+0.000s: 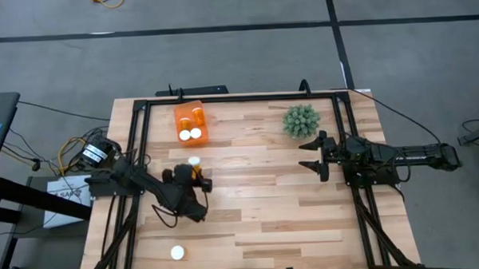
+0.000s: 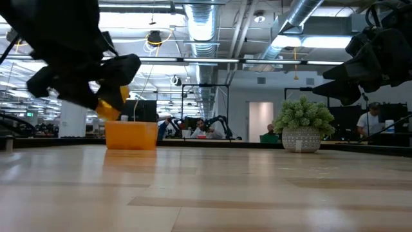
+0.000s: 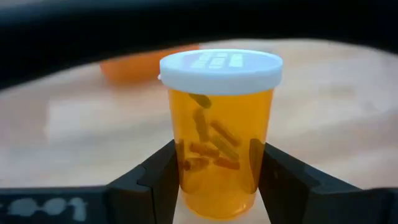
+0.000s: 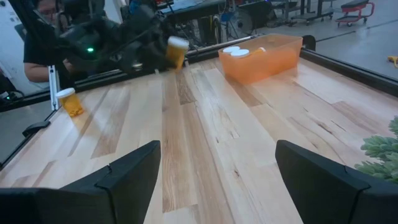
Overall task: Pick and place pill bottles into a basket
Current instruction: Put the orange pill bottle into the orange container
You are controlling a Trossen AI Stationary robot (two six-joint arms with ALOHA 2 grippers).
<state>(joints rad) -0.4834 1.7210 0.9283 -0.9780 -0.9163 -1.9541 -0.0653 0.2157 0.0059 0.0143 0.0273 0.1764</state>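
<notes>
- The left gripper [image 3: 214,180] is clenching a pill bottle [image 3: 219,130], a finger [image 3: 155,183] pressing on each side of its orange body; pills are showing through the wall under the white cap.
- In the high view, that left gripper [image 1: 195,177] is holding the bottle [image 1: 194,163] in the air over the table's [image 1: 266,213] left-middle part, near the basket [image 1: 191,122] but not over it.
- In the low view the gripper and bottle [image 2: 109,103] are hanging clear of the table [image 2: 206,193], in front of the basket [image 2: 131,135].
- A second bottle [image 1: 177,252] is standing upright and alone at the table's near left edge, well apart from both arms; the right wrist view is showing it too [image 4: 69,101].
- The basket [image 4: 261,57] is sitting at the far left part of the table, with at least two white-capped bottles [image 1: 190,135] lying inside.
- The right gripper [image 1: 310,156] is waiting at the right side, jaws released and wide apart, holding nothing, just beside the plant [image 1: 300,120].
- The plant [image 2: 304,124] is standing in a pale pot at the far right.
- Beyond the table, people [image 2: 370,122] are sitting in the room.
</notes>
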